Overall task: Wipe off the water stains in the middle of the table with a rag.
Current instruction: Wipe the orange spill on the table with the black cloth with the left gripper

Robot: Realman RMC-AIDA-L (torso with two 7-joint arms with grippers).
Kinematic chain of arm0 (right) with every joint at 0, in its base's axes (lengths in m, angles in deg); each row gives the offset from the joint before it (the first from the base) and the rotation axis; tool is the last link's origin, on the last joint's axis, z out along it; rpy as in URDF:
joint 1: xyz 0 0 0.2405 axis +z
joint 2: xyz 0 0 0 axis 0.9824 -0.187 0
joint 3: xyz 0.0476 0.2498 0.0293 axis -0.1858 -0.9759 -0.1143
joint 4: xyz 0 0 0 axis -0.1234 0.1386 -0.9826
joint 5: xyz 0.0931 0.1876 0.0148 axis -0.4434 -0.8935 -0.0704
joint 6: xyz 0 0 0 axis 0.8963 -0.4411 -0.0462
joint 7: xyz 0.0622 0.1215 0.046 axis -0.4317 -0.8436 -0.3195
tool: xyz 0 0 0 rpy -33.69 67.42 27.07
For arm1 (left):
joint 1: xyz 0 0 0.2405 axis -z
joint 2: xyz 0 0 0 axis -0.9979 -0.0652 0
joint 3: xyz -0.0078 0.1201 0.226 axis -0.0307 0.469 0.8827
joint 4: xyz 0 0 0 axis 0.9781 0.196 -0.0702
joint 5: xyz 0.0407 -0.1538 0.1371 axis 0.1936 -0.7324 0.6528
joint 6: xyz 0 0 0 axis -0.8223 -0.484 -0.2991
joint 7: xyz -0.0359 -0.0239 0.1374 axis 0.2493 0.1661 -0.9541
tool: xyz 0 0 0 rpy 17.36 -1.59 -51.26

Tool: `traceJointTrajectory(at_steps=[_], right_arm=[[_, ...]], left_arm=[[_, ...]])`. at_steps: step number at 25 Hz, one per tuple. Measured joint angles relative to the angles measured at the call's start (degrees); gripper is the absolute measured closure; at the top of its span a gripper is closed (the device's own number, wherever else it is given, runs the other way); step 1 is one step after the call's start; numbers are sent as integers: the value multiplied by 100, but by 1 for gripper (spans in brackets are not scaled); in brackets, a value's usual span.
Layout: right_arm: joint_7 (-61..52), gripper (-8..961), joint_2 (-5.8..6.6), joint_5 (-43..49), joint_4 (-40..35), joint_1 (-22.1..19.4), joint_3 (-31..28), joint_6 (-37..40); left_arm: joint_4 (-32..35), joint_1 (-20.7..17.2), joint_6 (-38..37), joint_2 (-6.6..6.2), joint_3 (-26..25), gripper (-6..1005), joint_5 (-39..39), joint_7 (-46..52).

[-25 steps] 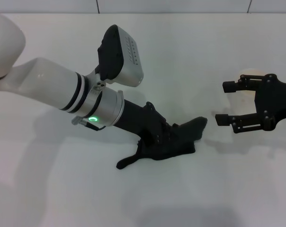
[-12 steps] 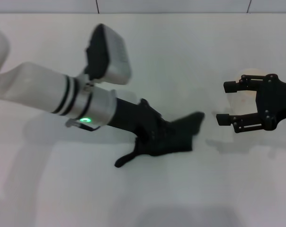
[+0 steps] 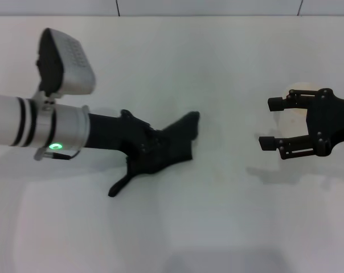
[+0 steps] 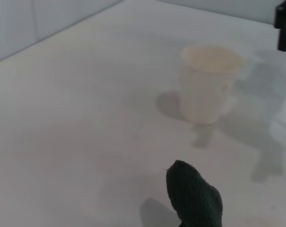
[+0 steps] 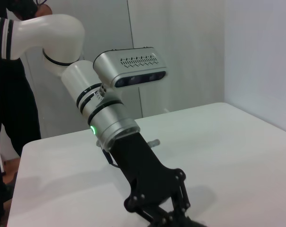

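Black cloth first: in the head view I see the rag (image 3: 163, 149) held in the left gripper over the white table (image 3: 177, 227), with a thin tail pointing toward the robot and one corner pointing away. The left gripper (image 3: 146, 152) has its fingers nearly closed on the rag and moves it along. The right gripper (image 3: 274, 122) hangs well to the right of the rag with its fingers spread apart, holding nothing, and a whitish cup (image 3: 294, 102) stands partly behind it. I find no orange-brown blot near the rag.

In the left wrist view, a corner of the rag (image 4: 194, 196) rises in front, and the cup (image 4: 208, 84) stands beyond it.

In the right wrist view, the left gripper (image 5: 164, 208) leans down over the table (image 5: 237, 156).
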Motion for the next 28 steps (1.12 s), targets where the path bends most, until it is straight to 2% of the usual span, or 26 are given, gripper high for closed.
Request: traceJointTrajectory(at_steps=[4,7,9,14,21,28], right_arm=[[-6,99,0,0,-1,2,3,-1],[-17,100,0,0,-2,6,14,-1],[-20,100,0,0,-4,18,24,-1],[-62,100,0,-1,-7,29,41,6],[-63,100,0,2,-6,26,85,15],[-63,100,0,2,3,-5,83,27]], left_arm=[[16,-69,-17,-12,-330,914,128,4],[17,-3,-13,-8,-387,911,174,-43],[-7,110,-1,13,-390,910,180,-92],[-243,590,9,165,-335,906,298,-329],[-889,1209,86,242,18,902,159,-586],[-997,1288,450,249,907,897,-464,-732]])
